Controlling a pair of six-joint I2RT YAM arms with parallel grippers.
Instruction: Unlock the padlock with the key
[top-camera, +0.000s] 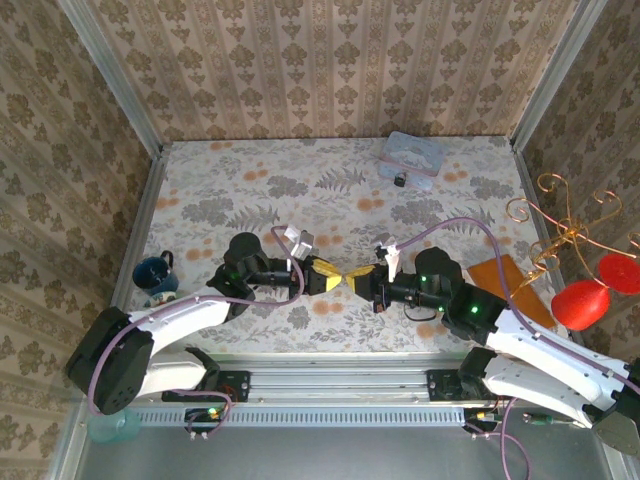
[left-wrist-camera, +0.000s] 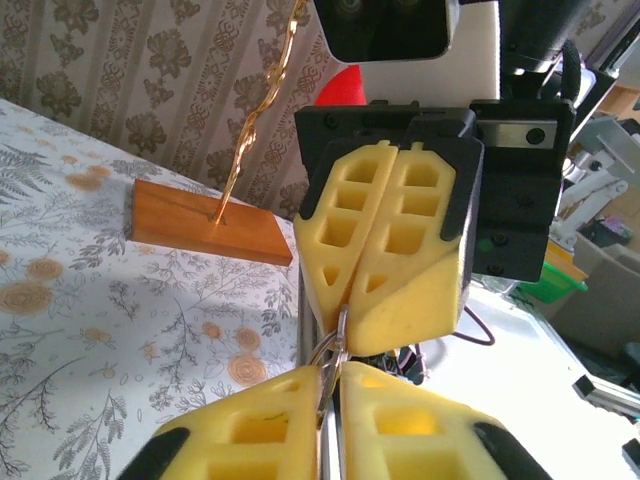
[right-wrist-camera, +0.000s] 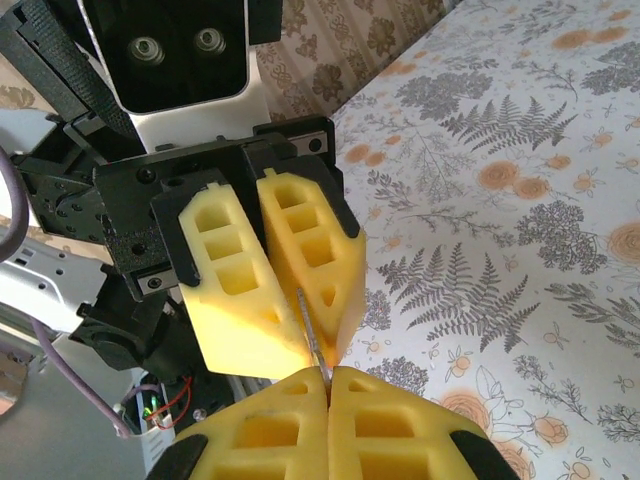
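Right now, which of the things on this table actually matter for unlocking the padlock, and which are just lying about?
For the job: the key, pinched between the left gripper and the right gripper; the padlock, beside the pale blue tin.
Lying about: the tin itself, blue mug, orange-brown board with its gold wire stand, red ornaments.

padlock (top-camera: 400, 180) before tin (top-camera: 410, 153), mug (top-camera: 152, 274) left — board (top-camera: 497, 277) right

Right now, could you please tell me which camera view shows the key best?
The left wrist view: the key shows as metal loops pinched between the left gripper and the right gripper. The right wrist view gives its thin metal edge; in the top external view it is too small to make out.
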